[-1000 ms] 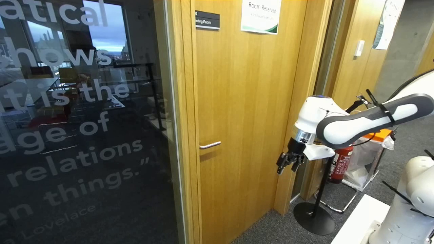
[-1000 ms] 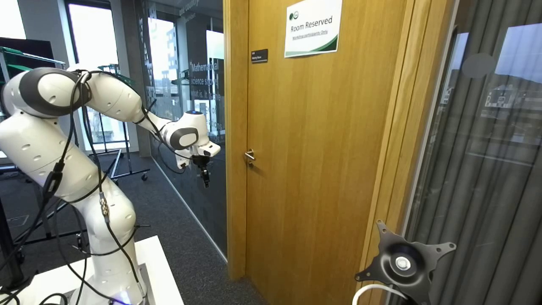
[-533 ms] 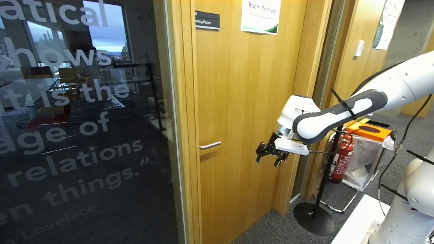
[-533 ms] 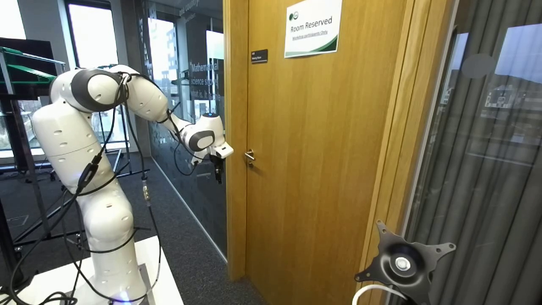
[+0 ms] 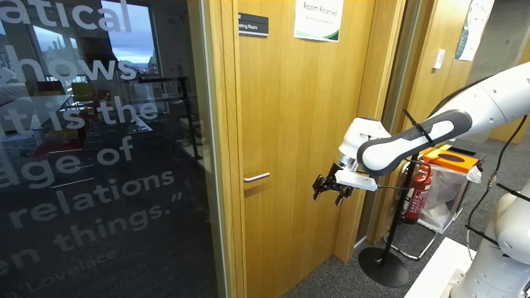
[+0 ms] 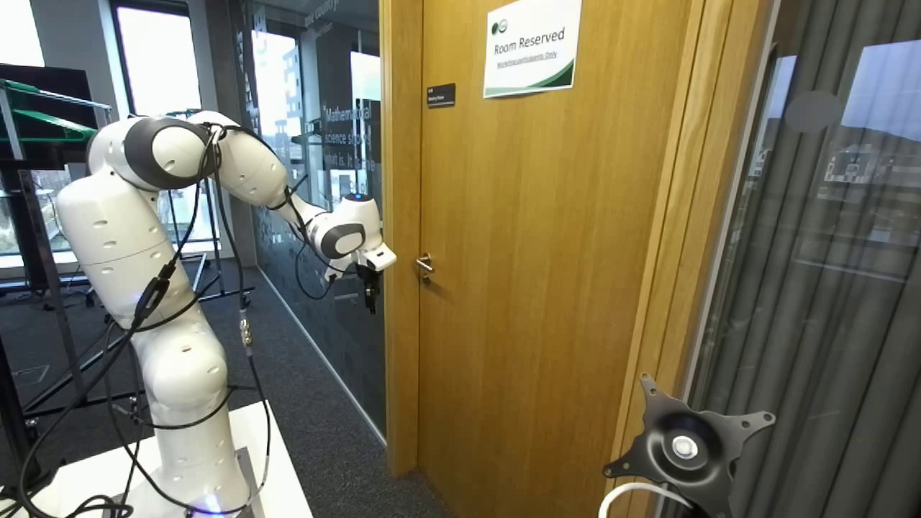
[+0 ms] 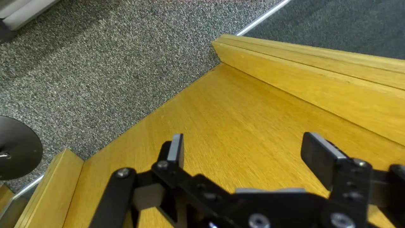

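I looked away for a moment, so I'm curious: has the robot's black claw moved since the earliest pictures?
Yes: in both exterior views, the gripper has shifted toward the door handle, which has stayed in place.

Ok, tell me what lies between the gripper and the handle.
No object: in an exterior view, only the door shows between the gripper and the handle.

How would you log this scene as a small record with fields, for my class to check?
Tool: black two-fingered gripper, open, holding nothing
Backdrop: light-brown wooden door, closed
Hardware: silver metal lever handle on the door, apart from the gripper
Notice: white paper sign reading "Room Reserved", higher than the handle
Ground: speckled grey carpet
Also present: red cylindrical fire extinguisher; flat round black stand base on the carpet
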You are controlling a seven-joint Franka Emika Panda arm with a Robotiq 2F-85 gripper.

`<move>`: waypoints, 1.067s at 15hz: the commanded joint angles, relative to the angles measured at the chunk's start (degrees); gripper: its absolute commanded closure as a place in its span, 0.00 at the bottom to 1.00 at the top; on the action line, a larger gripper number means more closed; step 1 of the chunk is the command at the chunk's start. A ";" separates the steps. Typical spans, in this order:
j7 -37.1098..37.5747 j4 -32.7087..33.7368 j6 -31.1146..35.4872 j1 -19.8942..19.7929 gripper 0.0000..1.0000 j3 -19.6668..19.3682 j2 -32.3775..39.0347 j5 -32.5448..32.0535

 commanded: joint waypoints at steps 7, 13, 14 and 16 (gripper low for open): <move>20.78 6.85 25.23 -2.28 0.00 1.21 10.20 -2.85; 48.14 9.63 33.06 -5.79 0.00 -1.29 13.89 -20.16; 52.72 10.40 32.43 -5.98 0.00 -2.09 14.05 -22.36; 59.54 12.35 31.89 -5.10 0.00 -2.22 14.66 -22.13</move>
